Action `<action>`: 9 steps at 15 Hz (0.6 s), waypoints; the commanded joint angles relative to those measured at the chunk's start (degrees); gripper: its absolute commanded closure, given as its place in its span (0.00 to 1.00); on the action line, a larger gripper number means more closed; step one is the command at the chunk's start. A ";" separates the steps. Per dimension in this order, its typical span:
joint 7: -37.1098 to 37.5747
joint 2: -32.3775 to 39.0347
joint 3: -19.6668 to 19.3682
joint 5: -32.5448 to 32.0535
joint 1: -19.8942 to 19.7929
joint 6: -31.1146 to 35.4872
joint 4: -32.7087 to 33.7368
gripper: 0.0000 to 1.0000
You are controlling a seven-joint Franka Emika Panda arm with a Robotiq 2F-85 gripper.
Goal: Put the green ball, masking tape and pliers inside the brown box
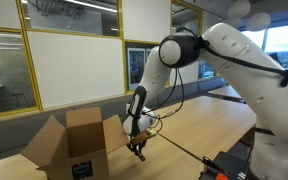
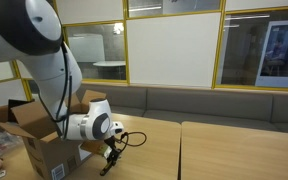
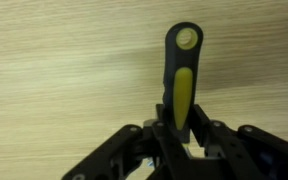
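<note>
Hand [image 3: 179, 138] clamps the pliers [image 3: 182, 75] over the table [image 3: 54, 80], beside the brown box [image 1: 84, 135]; not yet boxed; green ball, masking tape unseen.

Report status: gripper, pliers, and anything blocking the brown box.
Gripper shut on black-and-yellow-handled pliers, over light wooden table. Brown cardboard box open beside it. Nothing seen in the way.

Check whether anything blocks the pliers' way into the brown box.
The gripper holds the pliers low beside the brown box, below its rim. The box's near wall and raised flap stand between them; no other object does.
</note>
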 commanded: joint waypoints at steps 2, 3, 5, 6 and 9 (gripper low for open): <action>6.18 -12.69 -7.85 -6.86 5.38 0.68 -10.28 0.82; 7.65 -14.77 -9.82 -8.83 6.65 0.49 -11.40 0.82; 10.89 -18.87 -13.46 -13.45 9.06 -0.29 -13.19 0.82; 12.54 -20.95 -15.00 -15.99 10.09 -0.94 -13.67 0.82; 18.92 -27.72 -18.54 -24.76 12.90 -3.11 -14.71 0.82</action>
